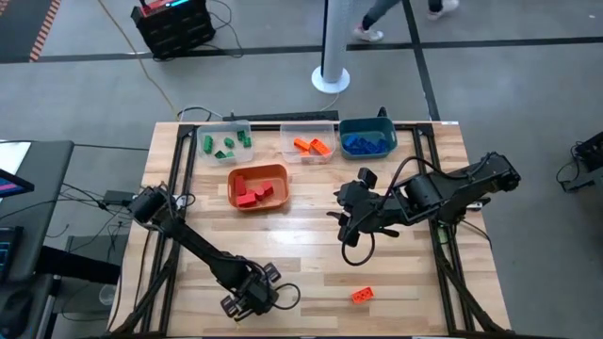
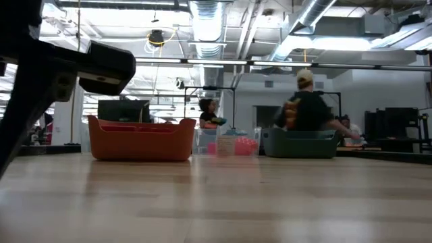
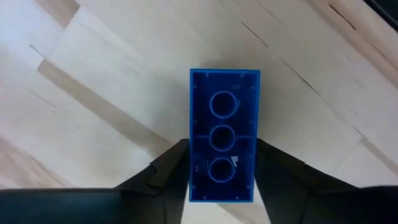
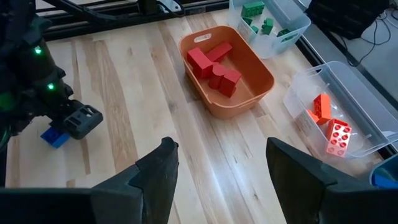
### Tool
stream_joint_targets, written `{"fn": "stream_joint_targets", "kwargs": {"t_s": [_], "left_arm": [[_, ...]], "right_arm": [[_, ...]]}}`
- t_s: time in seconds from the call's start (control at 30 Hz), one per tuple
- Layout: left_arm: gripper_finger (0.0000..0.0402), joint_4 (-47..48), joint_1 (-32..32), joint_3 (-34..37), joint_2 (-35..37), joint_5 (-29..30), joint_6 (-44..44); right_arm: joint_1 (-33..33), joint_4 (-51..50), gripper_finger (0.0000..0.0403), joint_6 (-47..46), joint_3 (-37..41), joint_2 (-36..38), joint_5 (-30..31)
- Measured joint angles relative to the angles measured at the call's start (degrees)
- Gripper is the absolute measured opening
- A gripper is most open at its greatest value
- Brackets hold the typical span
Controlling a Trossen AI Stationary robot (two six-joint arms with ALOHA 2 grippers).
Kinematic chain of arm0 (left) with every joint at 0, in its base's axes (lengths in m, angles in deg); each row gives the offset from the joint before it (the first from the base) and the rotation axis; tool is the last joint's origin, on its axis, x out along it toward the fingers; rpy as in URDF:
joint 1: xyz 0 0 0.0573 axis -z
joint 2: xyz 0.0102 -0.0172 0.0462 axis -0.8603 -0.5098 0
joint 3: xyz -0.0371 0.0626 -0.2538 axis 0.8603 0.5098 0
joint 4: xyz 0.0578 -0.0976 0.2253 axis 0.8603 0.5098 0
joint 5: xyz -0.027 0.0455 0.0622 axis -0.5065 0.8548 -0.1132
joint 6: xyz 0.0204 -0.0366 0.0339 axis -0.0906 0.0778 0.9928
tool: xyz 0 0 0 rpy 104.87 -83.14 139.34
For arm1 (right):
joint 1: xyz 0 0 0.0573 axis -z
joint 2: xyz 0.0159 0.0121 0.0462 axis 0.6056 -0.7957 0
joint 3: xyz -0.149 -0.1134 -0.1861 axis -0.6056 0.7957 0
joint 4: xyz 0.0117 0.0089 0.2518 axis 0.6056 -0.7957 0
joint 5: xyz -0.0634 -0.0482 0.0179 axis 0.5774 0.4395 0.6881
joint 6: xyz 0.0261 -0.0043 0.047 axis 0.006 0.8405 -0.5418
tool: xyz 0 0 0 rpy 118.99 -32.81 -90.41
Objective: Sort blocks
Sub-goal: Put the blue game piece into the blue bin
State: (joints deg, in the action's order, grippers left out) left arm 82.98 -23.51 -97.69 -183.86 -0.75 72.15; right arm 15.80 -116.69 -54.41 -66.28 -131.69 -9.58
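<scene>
A blue brick (image 3: 224,137) is showing between black fingers (image 3: 283,180); pale striped wood is covering the table (image 1: 311,273).

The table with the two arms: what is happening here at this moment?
The robot is sorting blocks by colour. The left gripper is low at the near edge of the table, its jaws on either side of a blue block. The right gripper hangs open over the middle. One orange block lies loose. Red, green, orange and blue blocks already sit in four bins at the far side.
</scene>
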Motion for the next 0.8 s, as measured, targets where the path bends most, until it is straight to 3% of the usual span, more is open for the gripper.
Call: {"fn": "stream_joint_targets", "kwargs": {"t_s": [0.17,0.4,0.63,0.8], "left_arm": [[0.0126,0.4,0.0,0.0,0.1,0.2,-4.7],[0.0125,3.4,-1.3,0.0,1.5,7.1,-13.2],[0.0127,3.4,-6.7,0.0,5.6,26.1,-23.1],[0.0128,-1.1,-12.6,0.0,5.9,36.6,-24.0]], "right_arm": [[0.1,0.0,0.0249,0.2,0.0,0.0,0.1],[-0.5,-4.0,0.0249,0.4,0.0,0.1,0.1],[-2.4,-11.1,0.0249,-0.4,0.3,1.2,-3.8],[-0.3,1.0,0.0249,0.4,7.3,1.7,-7.6]]}}
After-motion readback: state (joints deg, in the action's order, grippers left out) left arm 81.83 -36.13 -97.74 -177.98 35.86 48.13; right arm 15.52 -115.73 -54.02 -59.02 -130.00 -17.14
